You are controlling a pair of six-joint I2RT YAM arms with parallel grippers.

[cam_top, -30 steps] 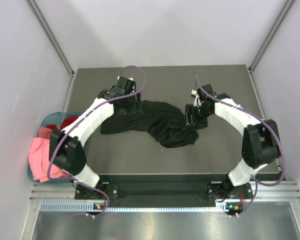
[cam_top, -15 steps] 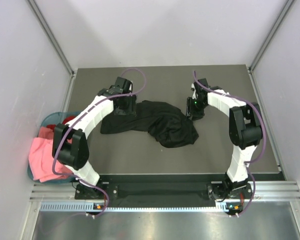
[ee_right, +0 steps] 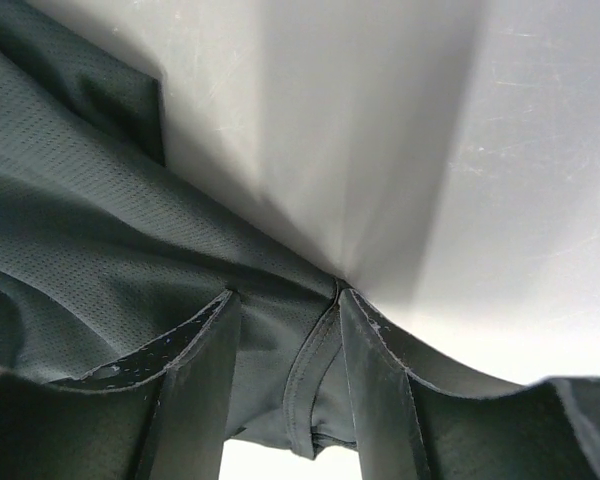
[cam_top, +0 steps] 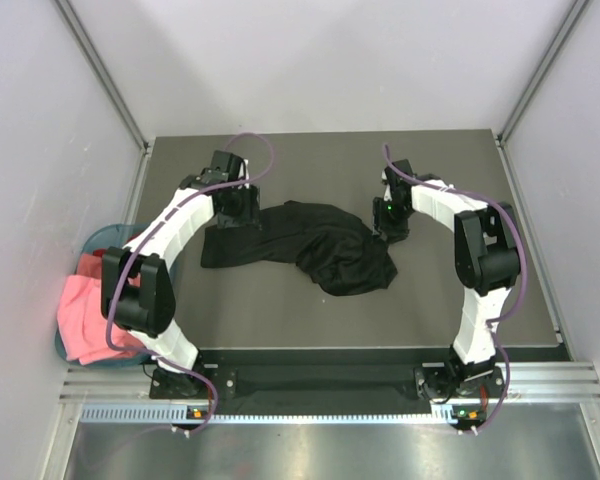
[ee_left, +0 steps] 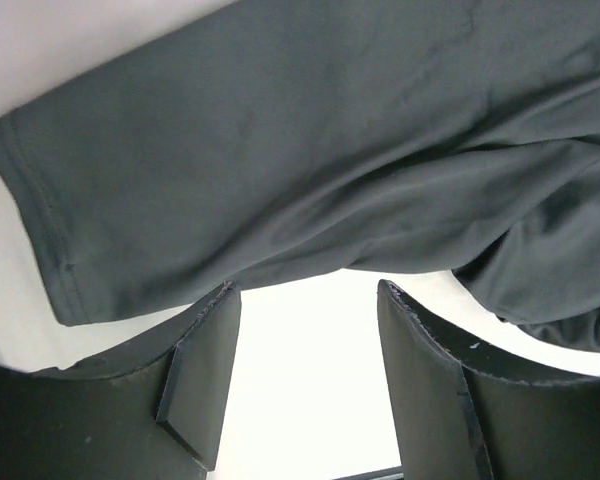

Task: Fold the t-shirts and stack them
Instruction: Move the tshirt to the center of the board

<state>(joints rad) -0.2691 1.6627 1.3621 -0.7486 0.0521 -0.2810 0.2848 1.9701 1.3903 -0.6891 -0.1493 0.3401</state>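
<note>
Since 0.5 s ago our left gripper (ee_left: 305,290) has slid left along the far edge of the black t-shirt (cam_top: 325,245), which lies crumpled mid-table. Its jaws are apart and empty, tips at the fabric's edge. Our right gripper (ee_right: 285,295) has moved down, pinching the shirt's right edge. Left of the table (cam_top: 450,290), a teal basket (cam_top: 98,238) holds the pink t-shirt (cam_top: 80,315) and red t-shirt (cam_top: 135,244).

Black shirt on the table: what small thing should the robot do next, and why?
Probably ease the left hand forward until the black t-shirt has its hem between the fingers. That hand is open with only bare table in its gap and the hem just ahead, while the right hand has fabric between its fingers.
</note>
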